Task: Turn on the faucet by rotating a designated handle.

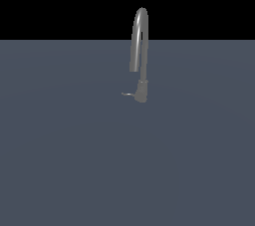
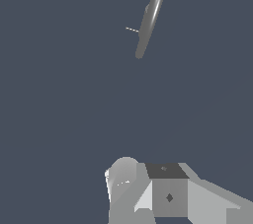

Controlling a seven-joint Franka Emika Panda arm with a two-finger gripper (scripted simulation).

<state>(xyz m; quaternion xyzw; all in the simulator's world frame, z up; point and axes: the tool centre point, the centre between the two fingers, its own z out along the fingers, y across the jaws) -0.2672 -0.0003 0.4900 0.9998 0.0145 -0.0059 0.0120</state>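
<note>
The faucet is a slim grey gooseneck tap standing on the flat grey-blue floor, with its arched spout rising above a thicker base. The handle is a thin short lever sticking out of the base toward the exterior view's left. In the wrist view the faucet is seen from above, far from the camera, with the handle as a thin pale line beside it. My gripper shows only as pale grey blocks at the frame's edge, well apart from the faucet. Its jaws are not clear. The arm is out of the exterior view.
The grey-blue floor spreads all around the faucet, with a black background behind it.
</note>
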